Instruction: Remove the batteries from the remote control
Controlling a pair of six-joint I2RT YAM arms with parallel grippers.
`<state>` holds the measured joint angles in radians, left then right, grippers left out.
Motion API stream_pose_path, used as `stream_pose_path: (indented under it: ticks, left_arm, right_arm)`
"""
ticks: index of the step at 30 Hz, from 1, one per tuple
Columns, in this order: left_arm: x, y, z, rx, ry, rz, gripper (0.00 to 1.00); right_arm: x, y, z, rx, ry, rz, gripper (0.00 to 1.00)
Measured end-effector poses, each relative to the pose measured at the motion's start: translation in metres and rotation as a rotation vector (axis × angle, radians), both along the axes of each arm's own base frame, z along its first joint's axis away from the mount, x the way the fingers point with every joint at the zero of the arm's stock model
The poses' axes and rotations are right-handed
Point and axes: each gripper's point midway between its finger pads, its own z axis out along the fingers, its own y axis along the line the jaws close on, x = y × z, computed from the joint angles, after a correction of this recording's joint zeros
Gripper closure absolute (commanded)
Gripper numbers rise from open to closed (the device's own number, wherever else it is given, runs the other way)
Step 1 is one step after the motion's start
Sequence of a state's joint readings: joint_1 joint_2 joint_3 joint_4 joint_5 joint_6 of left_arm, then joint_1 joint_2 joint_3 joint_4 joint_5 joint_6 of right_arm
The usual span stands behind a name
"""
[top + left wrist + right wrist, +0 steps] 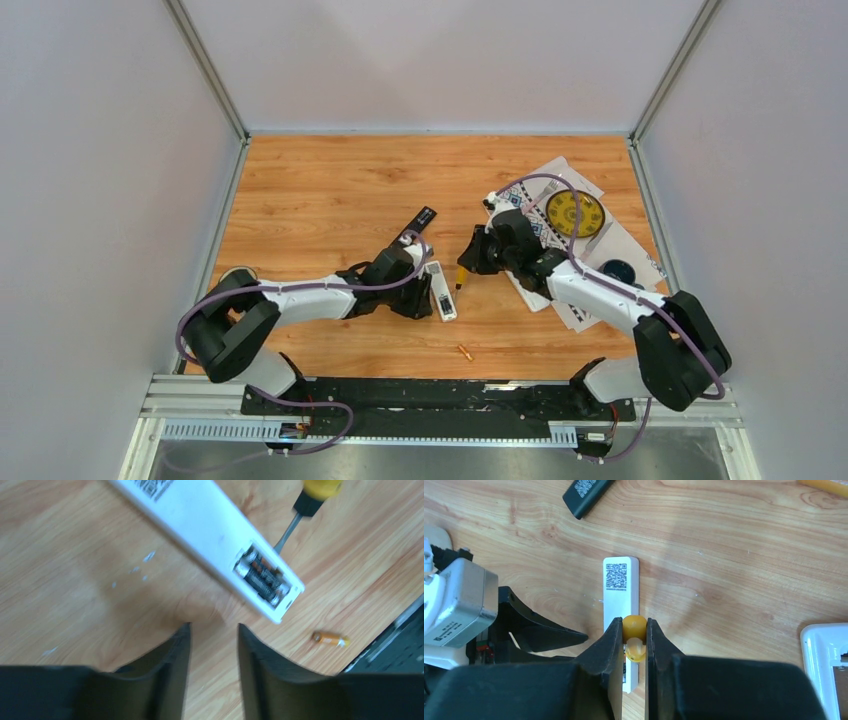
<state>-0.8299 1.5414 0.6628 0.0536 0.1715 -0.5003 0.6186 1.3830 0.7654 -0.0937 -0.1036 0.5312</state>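
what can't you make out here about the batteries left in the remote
Left wrist: batteries in the remote are motion-blurred; count unsure.
Right wrist: screwdriver tip hidden behind its handle and the right pincer.
Top external: loose battery too small for detail.

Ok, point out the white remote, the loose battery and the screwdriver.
white remote (200, 525): left wrist view, back panel
loose battery (330, 639): left wrist view, orange body
screwdriver (288, 531): left wrist view, metal shaft
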Motion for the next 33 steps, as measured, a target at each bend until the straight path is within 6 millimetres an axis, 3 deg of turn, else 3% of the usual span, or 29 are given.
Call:
stream_pose_path:
  ticks: [4, 7, 14, 21, 22, 25, 26, 28, 29, 31, 33]
  left_arm:
    - [-0.011, 0.019, 0.008, 0.035, -0.006, 0.008, 0.36]
    - [-0.013, 0.024, 0.027, 0.005, -0.044, 0.007, 0.31]
    - [-0.009, 0.000, 0.095, -0.220, -0.180, -0.062, 0.29]
    - [-0.016, -0.024, 0.131, -0.393, -0.223, -0.176, 0.33]
    - [-0.017, -0.026, 0.134, -0.409, -0.227, -0.190, 0.35]
    - [-0.021, -0.030, 0.139, -0.435, -0.222, -0.224, 0.54]
    - [-0.023, -0.032, 0.141, -0.444, -0.221, -0.242, 0.71]
    - [-0.027, -0.035, 0.145, -0.464, -0.213, -0.268, 0.93]
    - [-0.029, -0.036, 0.148, -0.476, -0.217, -0.284, 1.00]
    - [-0.033, -0.037, 0.150, -0.486, -0.225, -0.310, 1.00]
    - [-0.033, -0.036, 0.152, -0.485, -0.233, -0.317, 1.00]
  right_arm:
    - [-0.001, -0.002, 0.020, 0.022, -0.045, -0.002, 1.00]
    - [-0.003, -0.004, 0.044, 0.053, -0.104, 0.003, 1.00]
    - [-0.020, 0.007, 0.101, 0.190, -0.232, 0.114, 1.00]
    - [-0.058, 0.025, 0.142, 0.347, -0.310, 0.329, 1.00]
    - [-0.062, 0.026, 0.145, 0.359, -0.317, 0.358, 1.00]
    - [-0.072, 0.030, 0.149, 0.380, -0.317, 0.422, 1.00]
    - [-0.074, 0.031, 0.149, 0.384, -0.318, 0.436, 1.00]
    - [-0.075, 0.032, 0.151, 0.383, -0.333, 0.453, 0.99]
    - [-0.075, 0.031, 0.151, 0.383, -0.333, 0.453, 0.94]
    - [-0.075, 0.031, 0.151, 0.386, -0.331, 0.453, 0.83]
    - [-0.074, 0.031, 0.153, 0.390, -0.330, 0.447, 0.64]
